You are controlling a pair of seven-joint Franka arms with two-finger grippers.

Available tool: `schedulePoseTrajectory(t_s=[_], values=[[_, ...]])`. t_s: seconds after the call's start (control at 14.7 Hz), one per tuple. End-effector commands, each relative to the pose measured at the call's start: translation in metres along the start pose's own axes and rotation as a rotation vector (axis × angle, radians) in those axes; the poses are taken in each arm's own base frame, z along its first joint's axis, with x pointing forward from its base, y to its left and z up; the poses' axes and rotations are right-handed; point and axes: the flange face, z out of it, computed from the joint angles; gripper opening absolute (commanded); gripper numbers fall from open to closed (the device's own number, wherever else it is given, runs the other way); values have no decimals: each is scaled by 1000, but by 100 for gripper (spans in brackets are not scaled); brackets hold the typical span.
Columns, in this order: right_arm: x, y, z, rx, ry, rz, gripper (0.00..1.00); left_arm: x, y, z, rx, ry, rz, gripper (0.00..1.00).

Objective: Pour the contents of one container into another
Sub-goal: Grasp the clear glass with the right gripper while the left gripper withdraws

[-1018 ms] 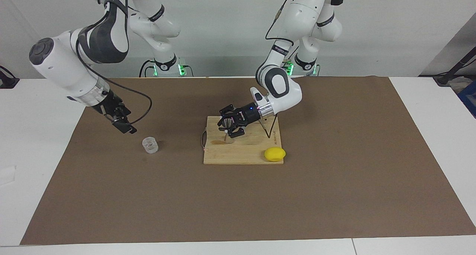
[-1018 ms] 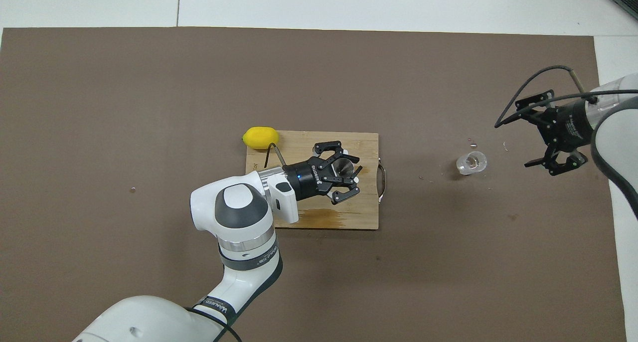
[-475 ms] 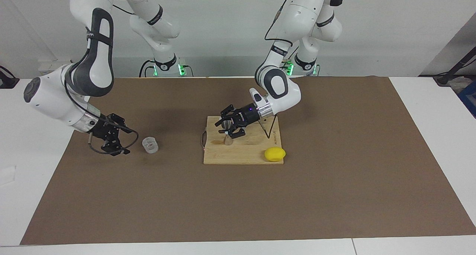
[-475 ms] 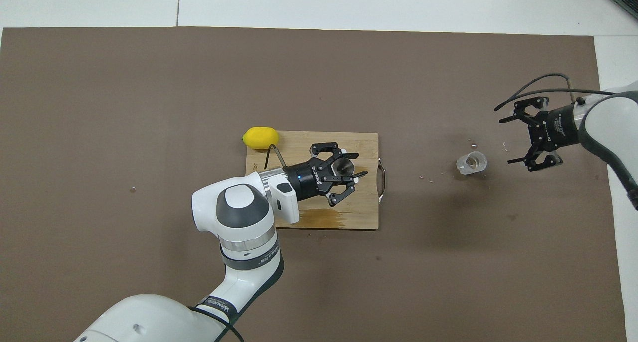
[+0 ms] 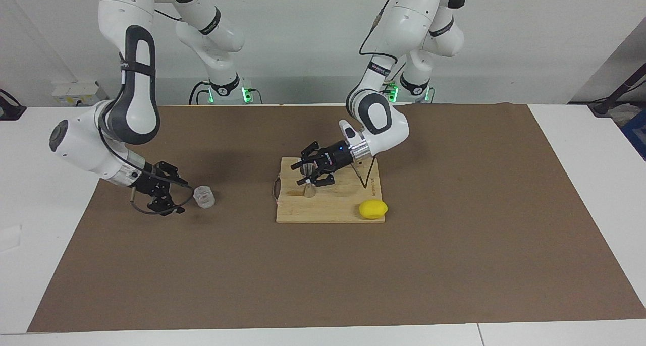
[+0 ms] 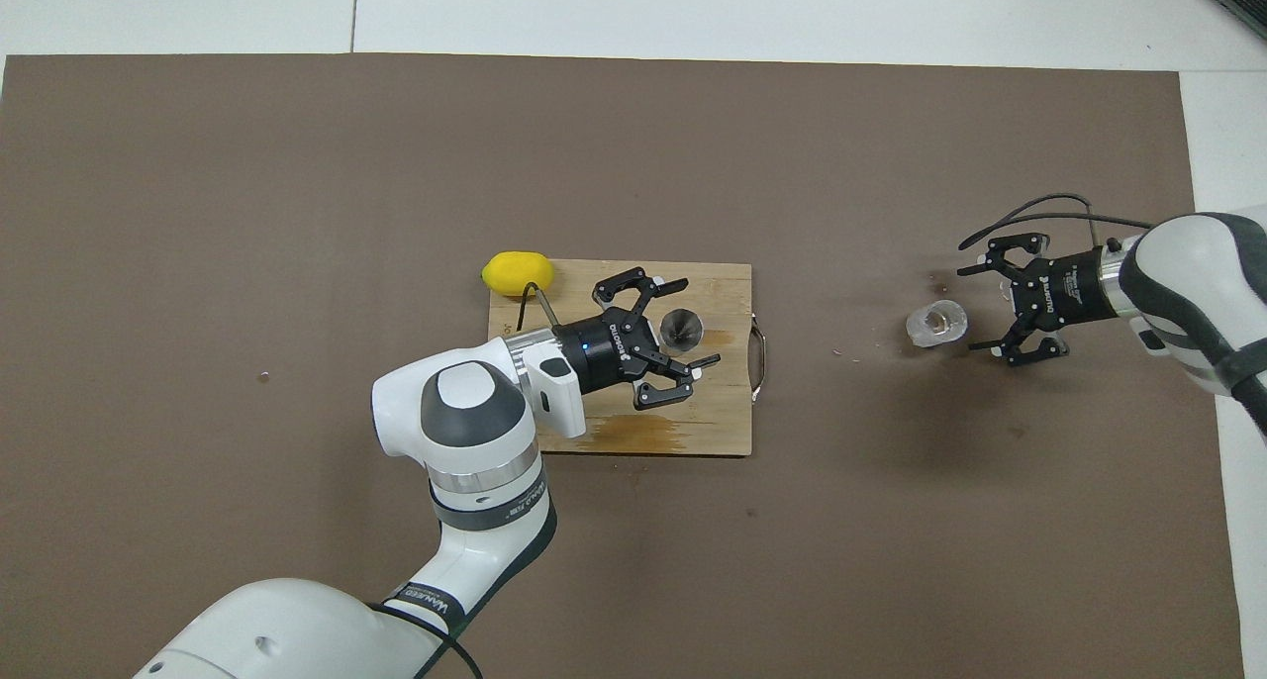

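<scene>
The step in hand was the approach to the glass cup (image 5: pixel 204 196), which stood on the brown worktop (image 5: pixel 454 245) toward the right arm's end. The right tool (image 5: pixel 166 194) lay low at the cup's 9 o'clock in the facing view, jaws wide, holding nothing. The left tool (image 5: pixel 312 170) was spread wide around the jigger (image 5: pixel 309 189) on the cutting board (image 5: pixel 328 210), gripping nothing. The next move called for closing on the cup squarely.

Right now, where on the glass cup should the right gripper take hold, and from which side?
Grip the glass cup across its straight side wall, coming in steeply downward from the right arm's end of the table, where the open right gripper already is. It stands upright, so a side grip suits pouring.
</scene>
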Motion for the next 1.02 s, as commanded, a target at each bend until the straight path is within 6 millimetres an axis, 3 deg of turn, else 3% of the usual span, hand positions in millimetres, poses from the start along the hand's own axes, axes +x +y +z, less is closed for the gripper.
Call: schedulePoseTrajectory(t_s=[0.0,0.41,0.81,0.95], values=[[2,10,14,19,-29,-3,100,-9,-11,-21,5,33,-12,100],[-1,18,22,-5,-43,3,100,-18,-26,-99,-1,-47,53,100],[-12,15,29,-18,-45,-11,94,-18,-30,-122,2,-75,77,100],[-14,15,27,-4,-67,0,83,-9,-42,-143,-1,-109,137,100]])
